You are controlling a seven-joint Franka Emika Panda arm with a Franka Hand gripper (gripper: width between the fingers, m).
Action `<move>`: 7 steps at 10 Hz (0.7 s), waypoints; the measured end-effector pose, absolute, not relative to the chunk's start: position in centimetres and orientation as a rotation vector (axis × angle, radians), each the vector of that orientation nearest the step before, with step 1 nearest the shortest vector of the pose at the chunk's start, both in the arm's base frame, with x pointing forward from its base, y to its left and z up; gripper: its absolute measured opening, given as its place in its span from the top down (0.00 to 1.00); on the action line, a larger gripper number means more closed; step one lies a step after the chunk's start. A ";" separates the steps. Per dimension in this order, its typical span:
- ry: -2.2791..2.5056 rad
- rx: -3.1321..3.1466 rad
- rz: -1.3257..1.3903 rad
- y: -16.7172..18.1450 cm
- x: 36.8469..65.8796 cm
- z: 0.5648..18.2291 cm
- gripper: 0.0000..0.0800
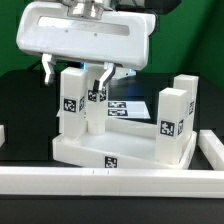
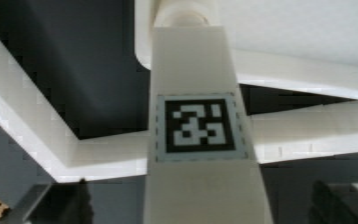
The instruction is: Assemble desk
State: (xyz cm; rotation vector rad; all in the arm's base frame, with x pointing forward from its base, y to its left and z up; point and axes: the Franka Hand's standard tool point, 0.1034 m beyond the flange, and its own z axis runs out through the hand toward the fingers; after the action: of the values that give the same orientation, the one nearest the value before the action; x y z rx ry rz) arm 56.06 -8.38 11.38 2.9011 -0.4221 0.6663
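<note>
In the exterior view the white slab (image 1: 105, 150) of the desk lies flat on the dark worktop (image 1: 20, 100), its front edge bearing a black-and-white tag and resting just behind the long white border rail (image 1: 110, 183) that runs across the foreground. Four white square legs stand upright on the slab: one leg (image 1: 71, 102) at the exterior view's left, a second leg (image 1: 95, 100) just beside it and a little further back, a third leg (image 1: 174, 118) at the exterior view's right, and a fourth leg just behind it, each carrying a tag on its facing side. Behind the slab, the flat marker board (image 1: 130, 106) lies on the worktop. The arm's white head fills the top of the frame, and the claw (image 1: 78, 72) hangs above the two left-hand legs with its fingers (image 1: 50, 70) spread wide, one on each side of the leg tops; the fingers stand clear of the legs, so the claw is released and grasps nothing

In the wrist view a white leg (image 2: 201, 110) runs lengthwise through the middle of the frame, its tag facing the camera. Parts of the slab's raised rim (image 2: 51, 120) cross behind it, with the dark worktop showing between them. The claw's fingers cannot be made out clearly in this view
</note>
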 end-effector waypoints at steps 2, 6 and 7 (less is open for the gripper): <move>-0.415 2.904 0.659 -8.5 56.0 11.5 0.19; -0.464 2.987 0.561 -8.8 56.5 14.3 0.19; -0.464 2.991 0.543 -8.7 56.4 14.0 0.19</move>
State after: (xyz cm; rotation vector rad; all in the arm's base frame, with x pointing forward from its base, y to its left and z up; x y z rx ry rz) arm 56.37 -8.73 13.96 2.9914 -0.4635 0.5427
